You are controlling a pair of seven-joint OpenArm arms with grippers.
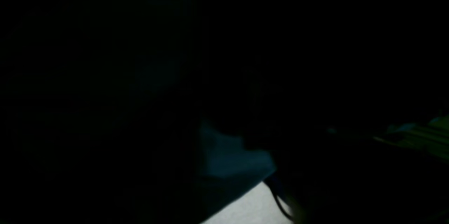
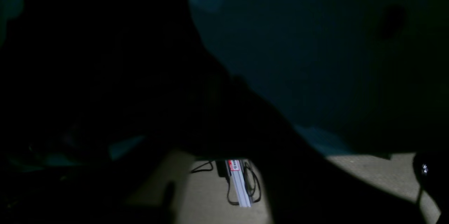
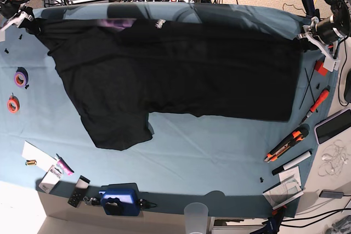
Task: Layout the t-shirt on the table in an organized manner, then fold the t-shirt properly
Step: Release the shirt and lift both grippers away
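The left wrist view is nearly black; only a sliver of the light teal-blue cloth table [image 1: 228, 157] and pale floor show.

The right wrist view shows dark teal cloth, with cables on beige carpet below.

In the base view, the large black fabric t-shirt [image 3: 175, 75] lies spread across the far half of the table [image 3: 208, 157]. The right gripper [image 3: 24, 21] touches its far-left corner and the left gripper [image 3: 307, 35] its far-right corner; the right claw is clenched nearly shut, but whether the left one clenches cannot be told.

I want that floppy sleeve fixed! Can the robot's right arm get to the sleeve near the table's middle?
Probably yes. The right pincer is at the t-shirt's far corner, and only flat cloth lies between it and the sleeve. The tape rolls sit aside.
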